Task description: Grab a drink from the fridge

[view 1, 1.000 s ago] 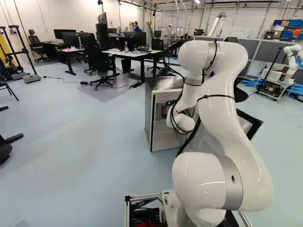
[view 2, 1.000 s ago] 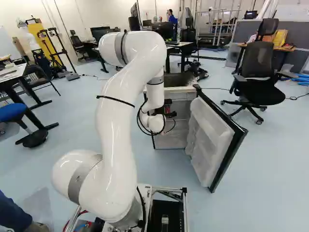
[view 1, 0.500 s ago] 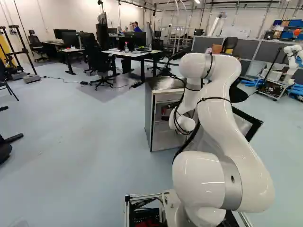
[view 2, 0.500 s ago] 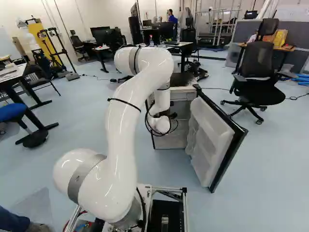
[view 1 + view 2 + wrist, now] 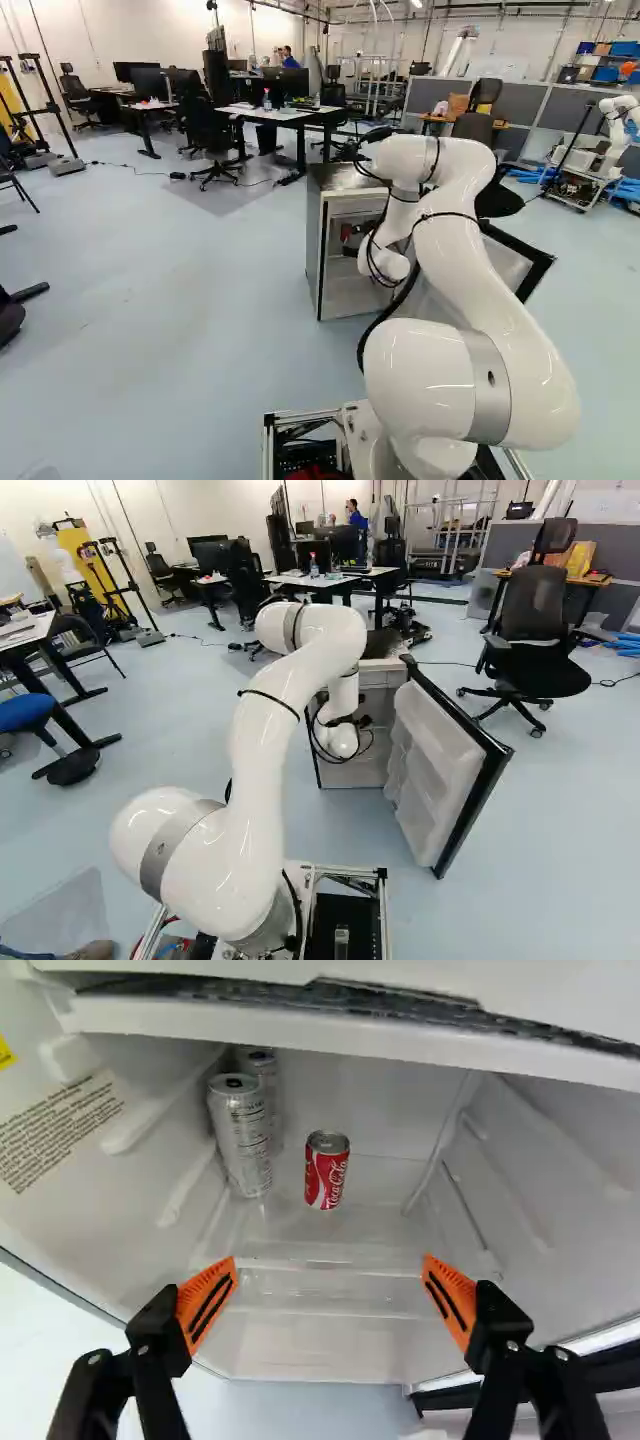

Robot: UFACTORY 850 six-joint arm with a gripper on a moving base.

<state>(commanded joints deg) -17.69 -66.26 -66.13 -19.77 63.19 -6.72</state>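
Observation:
At the mouth of the fridge (image 5: pixel 316 250), whose door (image 5: pixel 440 770) stands wide, my gripper (image 5: pixel 350 236) is partly hidden by the wrist. The wrist view has the gripper (image 5: pixel 331 1285) open, orange pads far apart, nothing between them. Ahead of it, farther back on the fridge's clear shelf, a small red can (image 5: pixel 326 1170) stands upright, roughly in line with the gap. Beside it, nearer the side wall with the printed text, is a tall silver can (image 5: pixel 240 1135), with another silver can (image 5: pixel 262 1085) partly hidden behind.
The open door hangs to the right of the arm in the right base view. Above the cans runs the fridge's white upper edge (image 5: pixel 300 1027). An office chair (image 5: pixel 533 640) stands beyond the door. Desks (image 5: pixel 270 112) are behind the fridge; another robot (image 5: pixel 618 115) stands far right.
The arm's raised elbow has come down and moved ahead, left in the left base view and right in the right one. The wrist has shifted slightly right in the right base view. The base has stayed still.

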